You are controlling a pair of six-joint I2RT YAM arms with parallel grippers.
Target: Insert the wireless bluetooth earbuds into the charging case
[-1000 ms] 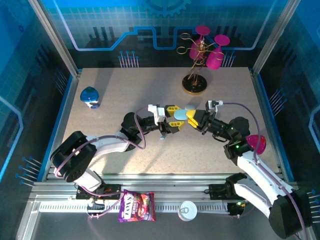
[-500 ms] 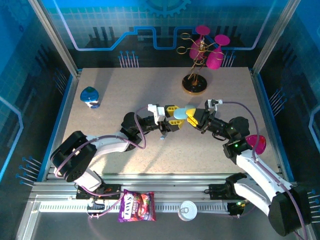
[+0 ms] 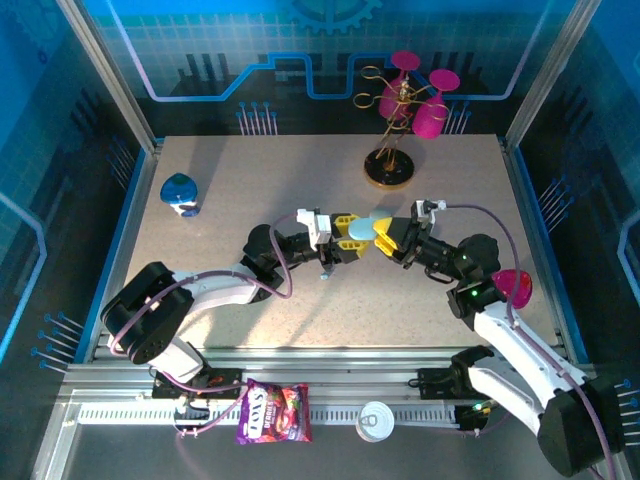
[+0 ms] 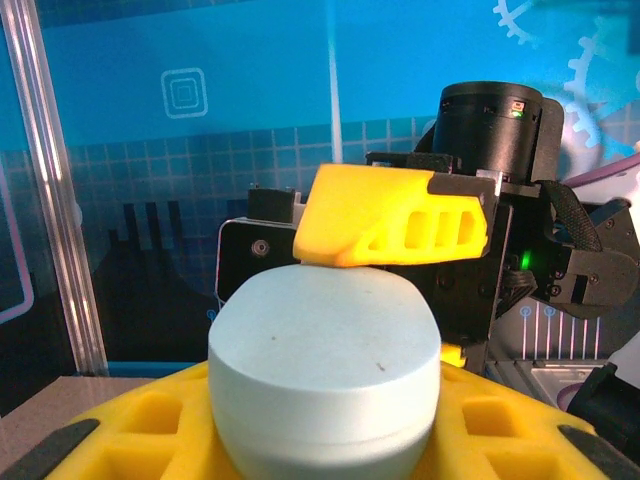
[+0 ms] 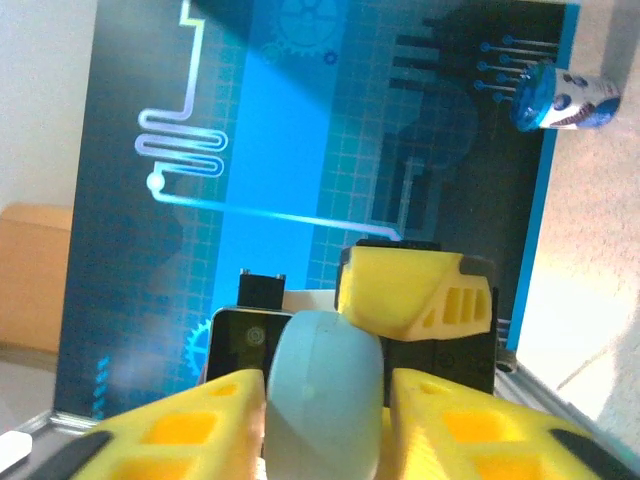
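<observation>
Charging case [image 3: 368, 222]: pale mint-blue, rounded, lid closed, held above the middle of the table [image 3: 250, 170] between both arms. In the left wrist view its long axis lies crosswise with the seam level; in the right wrist view it is edge-on. From above, most of it shows between the fingers, its long axis running across. Left gripper [image 3: 356, 233] pinches it. Right gripper [image 3: 382, 233] flanks it, one finger touching; gripping or loose, cannot tell. All well apart from it: stand [image 3: 388, 170] with pink glasses [image 3: 428, 118] at the back just right of centre, blue-capped bottle [image 3: 180, 193] far left, candy bag [image 3: 273, 412] and white lid [image 3: 375, 420] near.
</observation>
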